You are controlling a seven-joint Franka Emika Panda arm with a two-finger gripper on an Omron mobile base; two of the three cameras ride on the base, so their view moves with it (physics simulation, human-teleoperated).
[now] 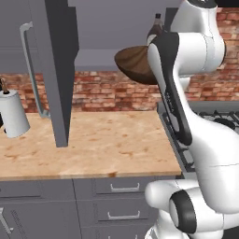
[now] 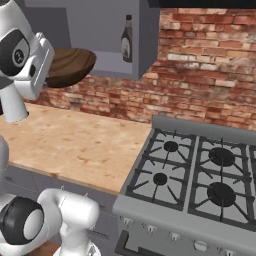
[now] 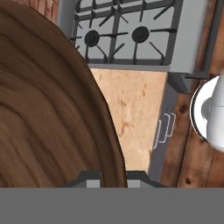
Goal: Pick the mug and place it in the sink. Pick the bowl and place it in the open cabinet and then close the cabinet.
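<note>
Filling most of the hand view, the bowl (image 3: pixel 48 109) sat pinched at its rim between my fingers. From the left base, I held it up before the open cabinet (image 1: pixel 58 70). From the right, it hung above the counter (image 2: pixel 75 145).

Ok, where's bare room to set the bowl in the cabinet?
Free: the cabinet shelf left of the bottle, behind the held bowl. The right end by the bottle is crowded. Also bare: the counter between paper towel roll and stove.
</note>
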